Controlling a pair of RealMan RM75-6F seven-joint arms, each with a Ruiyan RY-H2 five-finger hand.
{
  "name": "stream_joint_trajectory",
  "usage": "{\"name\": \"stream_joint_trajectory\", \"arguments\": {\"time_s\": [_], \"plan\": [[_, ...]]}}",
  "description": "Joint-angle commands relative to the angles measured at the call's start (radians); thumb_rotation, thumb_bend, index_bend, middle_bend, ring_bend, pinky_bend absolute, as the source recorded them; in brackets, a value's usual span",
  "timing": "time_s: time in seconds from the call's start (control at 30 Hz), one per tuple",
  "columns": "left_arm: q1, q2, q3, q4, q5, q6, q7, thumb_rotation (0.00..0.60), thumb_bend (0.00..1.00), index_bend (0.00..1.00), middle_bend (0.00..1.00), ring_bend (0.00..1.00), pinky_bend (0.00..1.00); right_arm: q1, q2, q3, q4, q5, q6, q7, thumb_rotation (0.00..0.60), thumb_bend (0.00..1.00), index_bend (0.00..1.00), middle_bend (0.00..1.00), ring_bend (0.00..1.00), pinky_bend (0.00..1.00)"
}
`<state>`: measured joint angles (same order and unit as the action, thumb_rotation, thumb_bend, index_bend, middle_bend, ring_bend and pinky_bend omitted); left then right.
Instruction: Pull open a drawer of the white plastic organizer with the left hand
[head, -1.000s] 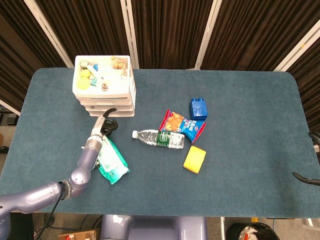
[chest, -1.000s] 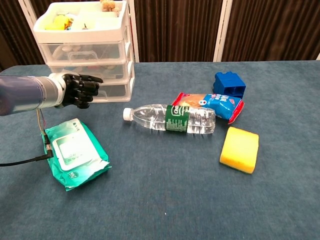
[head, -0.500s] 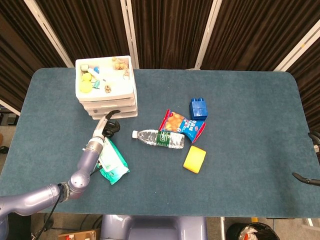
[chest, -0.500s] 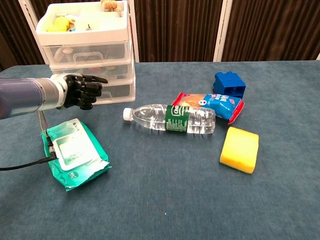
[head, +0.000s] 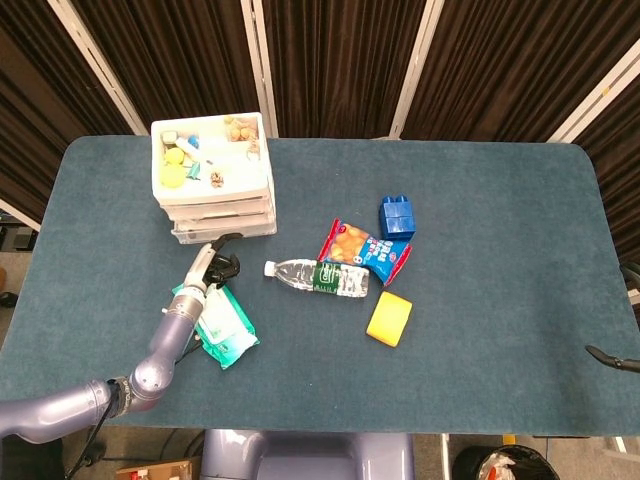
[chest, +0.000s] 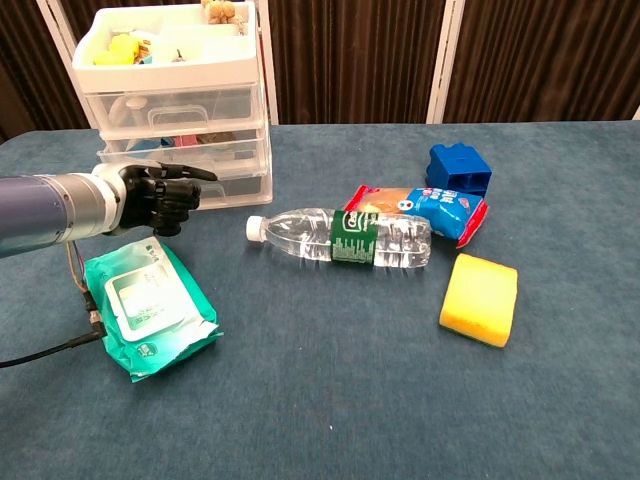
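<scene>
While the organizer (head: 212, 180) stands in the upper left of the frame, its open top tray full of small items and its drawers facing the lower edge, the left hand (chest: 160, 196) hooks the middle drawer (chest: 215, 180), and the bottle (chest: 342, 237) label is unreadable.

On the worktop (head: 500, 300): one white organizer (head: 212, 180), one water bottle (head: 317, 276), one snack bag (head: 365, 250), one blue block (head: 397, 216), one yellow sponge (head: 389, 319), one wipes pack (head: 220, 328).
</scene>
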<state>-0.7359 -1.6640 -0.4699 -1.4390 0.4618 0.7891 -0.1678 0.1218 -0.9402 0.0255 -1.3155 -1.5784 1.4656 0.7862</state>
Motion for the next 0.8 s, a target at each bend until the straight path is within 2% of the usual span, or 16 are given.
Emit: {"name": "stream_joint_trajectory", "arguments": {"time_s": [0.03, 0.2, 0.33, 0.5, 0.6, 0.7, 0.8], "plan": [[0.014, 0.011, 0.008, -0.018, 0.017, 0.005, -0.007, 0.600, 0.75, 0.17, 0.98, 0.92, 0.89, -0.003, -0.006, -0.002, 0.008, -0.003, 0.004, -0.006, 0.600, 0.13, 0.00, 0.00, 0.00, 0.00], [0.043, 0.044, 0.029, -0.061, 0.079, 0.020, -0.013, 0.600, 0.75, 0.11, 0.98, 0.92, 0.89, -0.003, -0.010, -0.003, 0.013, -0.006, 0.005, -0.011, 0.600, 0.13, 0.00, 0.00, 0.00, 0.00], [0.070, 0.082, 0.070, -0.098, 0.172, 0.050, 0.012, 0.600, 0.75, 0.10, 0.98, 0.92, 0.89, -0.003, -0.012, -0.003, 0.014, -0.007, 0.007, -0.016, 0.600, 0.13, 0.00, 0.00, 0.00, 0.00], [0.092, 0.095, 0.116, -0.105, 0.339, 0.159, 0.063, 0.600, 0.73, 0.11, 0.98, 0.92, 0.89, -0.005, -0.015, -0.003, 0.014, -0.007, 0.009, -0.022, 0.600, 0.13, 0.00, 0.00, 0.00, 0.00], [0.093, 0.098, 0.132, -0.100, 0.423, 0.228, 0.111, 0.600, 0.73, 0.16, 0.98, 0.92, 0.89, -0.004, -0.015, -0.003, 0.013, -0.006, 0.007, -0.023, 0.600, 0.13, 0.00, 0.00, 0.00, 0.00], [0.080, 0.097, 0.133, -0.094, 0.454, 0.285, 0.189, 0.600, 0.73, 0.21, 0.98, 0.93, 0.89, -0.003, -0.014, -0.002, 0.012, -0.005, 0.006, -0.025, 0.600, 0.13, 0.00, 0.00, 0.00, 0.00], [0.056, 0.099, 0.125, -0.089, 0.434, 0.308, 0.281, 0.600, 0.73, 0.21, 0.99, 0.93, 0.90, -0.004, -0.015, -0.003, 0.013, -0.007, 0.009, -0.025, 0.600, 0.13, 0.00, 0.00, 0.00, 0.00]]}}
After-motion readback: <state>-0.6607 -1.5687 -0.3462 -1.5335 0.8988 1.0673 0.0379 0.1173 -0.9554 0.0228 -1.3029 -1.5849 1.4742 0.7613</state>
